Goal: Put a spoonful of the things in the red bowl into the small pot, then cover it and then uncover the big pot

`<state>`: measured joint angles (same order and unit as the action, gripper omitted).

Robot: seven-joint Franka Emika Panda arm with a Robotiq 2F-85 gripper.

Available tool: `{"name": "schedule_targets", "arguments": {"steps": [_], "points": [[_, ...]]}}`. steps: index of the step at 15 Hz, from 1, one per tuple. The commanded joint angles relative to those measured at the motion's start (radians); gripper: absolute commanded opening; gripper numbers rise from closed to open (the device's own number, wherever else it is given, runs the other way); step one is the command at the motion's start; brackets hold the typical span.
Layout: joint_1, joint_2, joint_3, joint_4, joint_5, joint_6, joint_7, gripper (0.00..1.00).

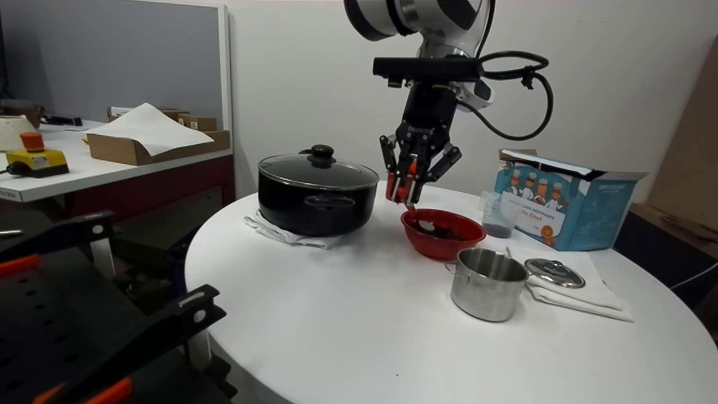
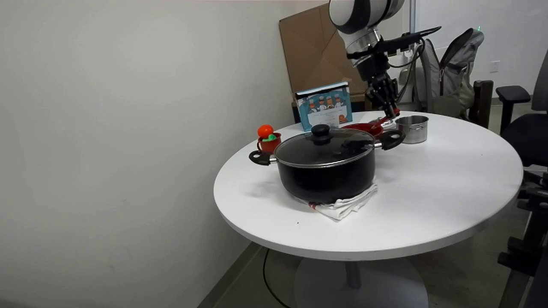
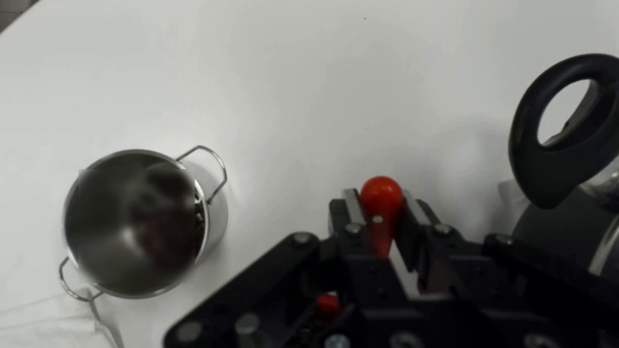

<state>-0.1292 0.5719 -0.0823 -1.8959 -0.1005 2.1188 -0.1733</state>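
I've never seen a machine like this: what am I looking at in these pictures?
The machine is a robot arm ending in jaws. Two pictures come from cameras away from it; the close one looks down from the arm itself, past the jaws. On the white table are a small pot, open, with its steel lid on a folded cloth; a big black pot with its glass lid on; a red bowl of dark bits; and a blue box. The jaws are closed on a red-handled spoon, its head in the red bowl.
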Motion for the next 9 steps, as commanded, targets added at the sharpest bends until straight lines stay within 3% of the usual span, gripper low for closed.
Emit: {"name": "schedule_targets", "arguments": {"steps": [1, 9], "points": [[0.009, 0.058, -0.016, 0.053, -0.029, 0.026, 0.042, 0.11], [0.009, 0.159, -0.027, 0.18, -0.025, 0.024, 0.084, 0.1]]}}
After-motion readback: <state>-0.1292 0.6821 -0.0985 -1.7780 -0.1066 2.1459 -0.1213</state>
